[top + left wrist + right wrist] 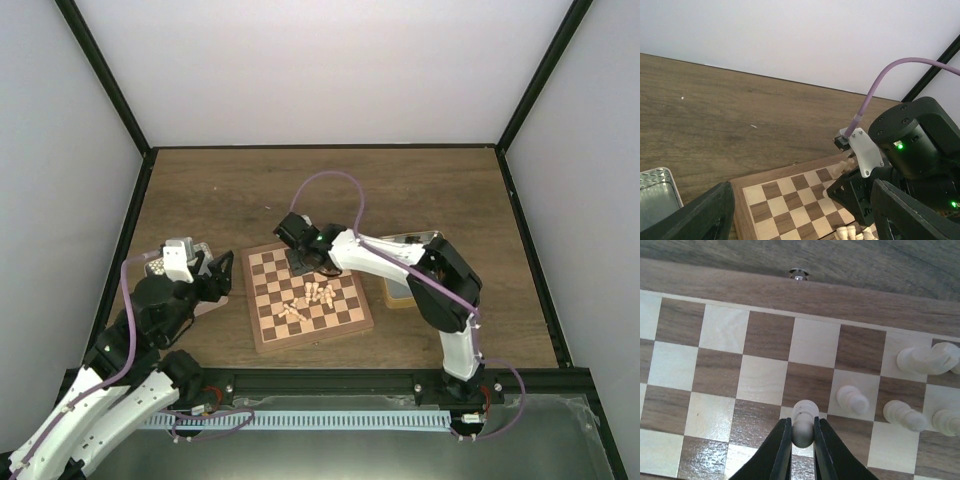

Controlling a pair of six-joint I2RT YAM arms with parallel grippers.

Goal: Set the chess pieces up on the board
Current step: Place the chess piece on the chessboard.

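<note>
Nearest the arm bases, the left gripper (213,272) hangs just off the board's (262,338) 9 o'clock edge, its jaws spread wide and grasping nothing. In the left wrist view the two dark fingers (705,216) frame the board's corner from either side. A silver tin (198,250) sits on the table (200,190) just beside this gripper, at its 10 o'clock.

The board lies slightly turned between the two arms. A loose cluster of pale chess pieces (308,298) sits around its middle, some upright and several toppled on their sides.

Past the cluster, toward the board's 12 o'clock edge, the right gripper (300,262) points down at the squares. The right wrist view shows its jaws clenched on one pale chess piece (804,412), the round head pinched between the black fingers (780,452). Whether its base touches the board cannot be told. At 2 o'clock from the held piece a pawn (852,399) stands upright on a light square, and further pieces stand upright at 3 o'clock.

A second tin (408,240) rests at the board's 3 o'clock side, partly behind the right arm.
</note>
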